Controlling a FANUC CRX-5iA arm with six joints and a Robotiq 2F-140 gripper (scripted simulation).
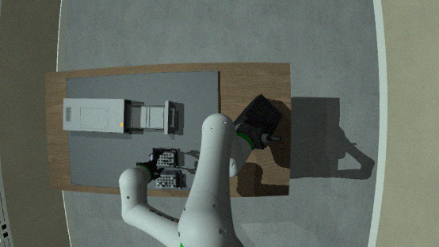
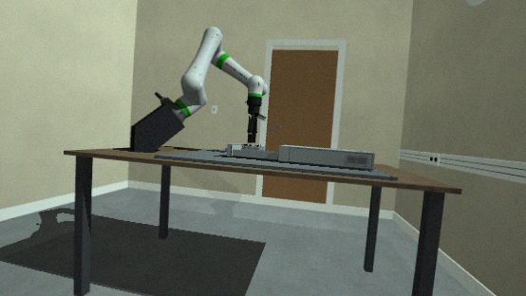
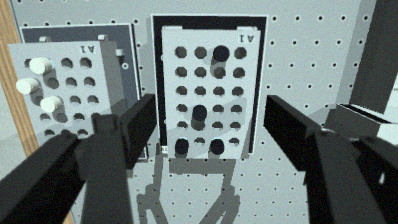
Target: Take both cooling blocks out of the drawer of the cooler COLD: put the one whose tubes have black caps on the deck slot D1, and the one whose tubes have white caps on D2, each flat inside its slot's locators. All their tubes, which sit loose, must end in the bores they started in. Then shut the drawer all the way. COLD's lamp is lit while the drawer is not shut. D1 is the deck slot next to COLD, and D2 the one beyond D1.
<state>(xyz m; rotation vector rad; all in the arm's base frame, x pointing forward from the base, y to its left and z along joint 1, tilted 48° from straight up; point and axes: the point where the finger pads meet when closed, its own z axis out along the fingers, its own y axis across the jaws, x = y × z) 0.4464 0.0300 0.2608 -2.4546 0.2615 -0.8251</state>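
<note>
The black-capped cooling block (image 3: 209,81) (image 1: 166,159) sits in the dark slot D1, within its outline, with several black caps standing in its bores. The white-capped block (image 3: 76,72) (image 1: 168,180) is on D2 beyond it, three white caps showing; its lower part is hidden by a finger. My gripper (image 3: 210,109) (image 2: 252,142) is open and points down above D1, its fingers to either side of the black-capped block without holding it. The cooler COLD (image 1: 95,112) (image 2: 328,157) has its drawer (image 1: 156,115) out, no block in it; its lamp (image 1: 121,124) glows orange.
The pulled-out drawer's front (image 1: 170,117) stands beside D1 on the perforated deck (image 1: 198,87) (image 3: 310,65). The arm's dark base (image 1: 259,115) (image 2: 154,130) is on the wooden table (image 1: 253,75). The arm reaches over the table's near edge in the top view.
</note>
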